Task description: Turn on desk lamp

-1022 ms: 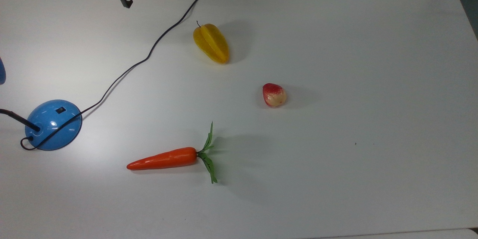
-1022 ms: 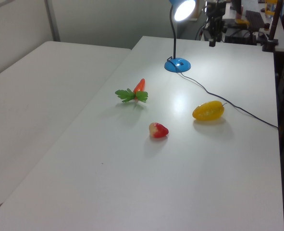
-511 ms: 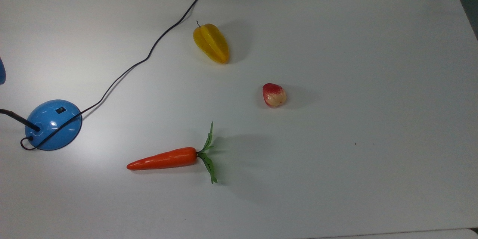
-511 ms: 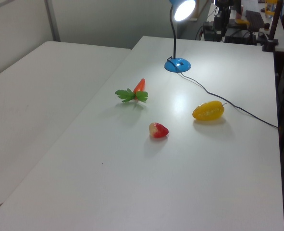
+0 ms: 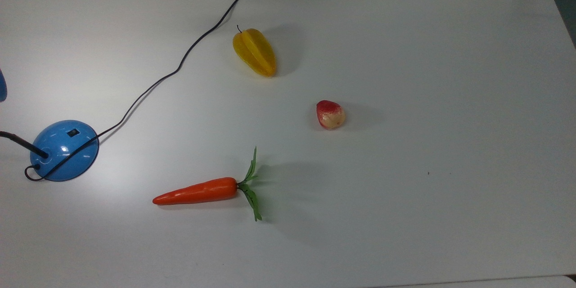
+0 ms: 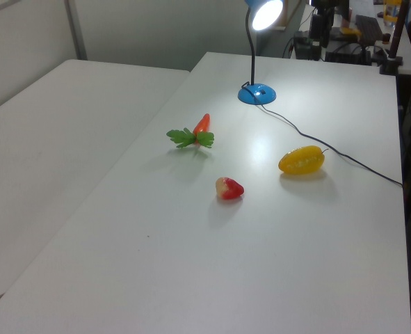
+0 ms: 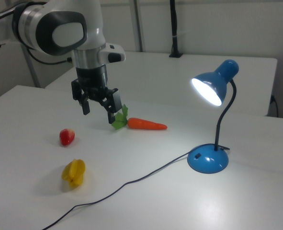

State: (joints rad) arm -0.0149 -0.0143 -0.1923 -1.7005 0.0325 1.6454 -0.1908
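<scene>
A wide white table (image 5: 405, 189) carries everything. Nearest in the top view lies an orange toy carrot (image 5: 198, 191) with green leaves; further in sit a red-and-cream strawberry (image 5: 330, 114) and, beyond it, a yellow starfruit (image 5: 254, 51). The desk lamp (image 7: 209, 120) stands at the top view's left edge, its glossy blue base (image 5: 64, 150) on the tabletop and its shade lit and glowing in the right view. Its black cord (image 5: 180, 65) snakes away to the far edge. In the right view the gripper (image 7: 99, 109) hangs above the table, well apart from the lamp, fingers spread and holding nothing. Pale walls and a second white table (image 6: 45, 139) surround the scene. Compared with a second ago, the gripper has left the top view's far edge
</scene>
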